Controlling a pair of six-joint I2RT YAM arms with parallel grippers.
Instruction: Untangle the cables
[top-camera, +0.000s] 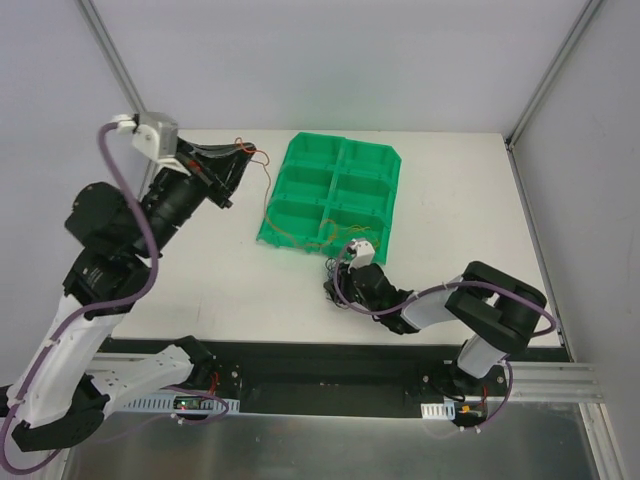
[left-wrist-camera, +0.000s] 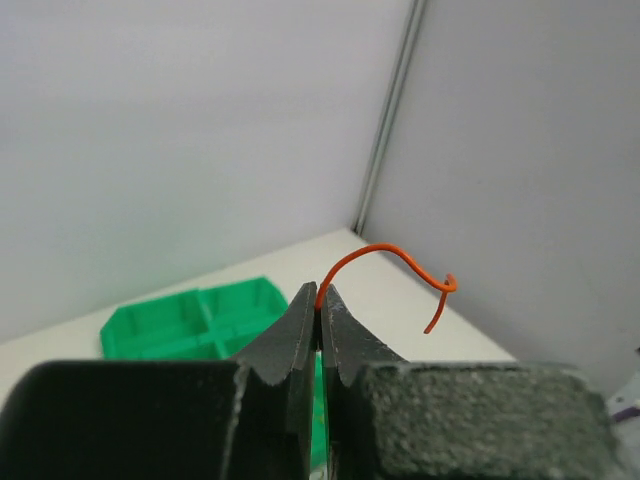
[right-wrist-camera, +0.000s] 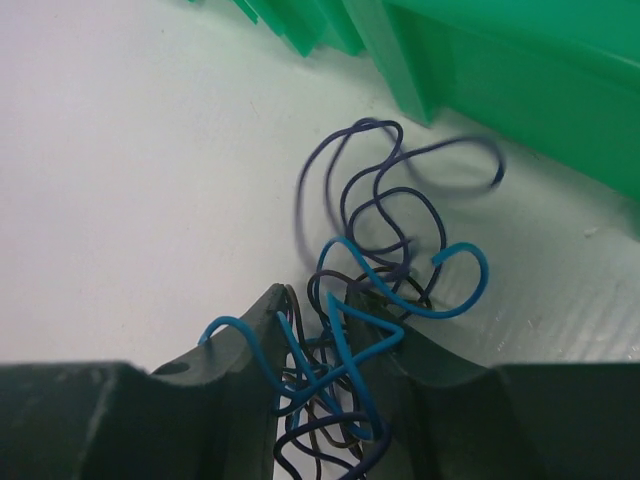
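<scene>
Orange wire (left-wrist-camera: 385, 247): one curled end pokes out past my left fingers (left-wrist-camera: 300, 335), which are clenched tight on it and held high, at about 10 o'clock from the green tray (top-camera: 395, 200).
Wire's run: from above it drops past the tray's 8 o'clock corner and follows the near edge toward the tangle (right-wrist-camera: 345, 300). I can't tell whether it is free at that end.
Tangle: light blue, dark blue and black strands are knotted together on the tabletop (top-camera: 470, 220), just off the tray at 6 o'clock.
Right side: my right fingers (right-wrist-camera: 430, 350) are closed in on the knot, with strands pinched between them, pinning it low.
Done: I judge one strand singled out and stretched away from the rest.
Left to do: get the orange one fully clear, then separate the blue and black ones. I'd call it early going.
</scene>
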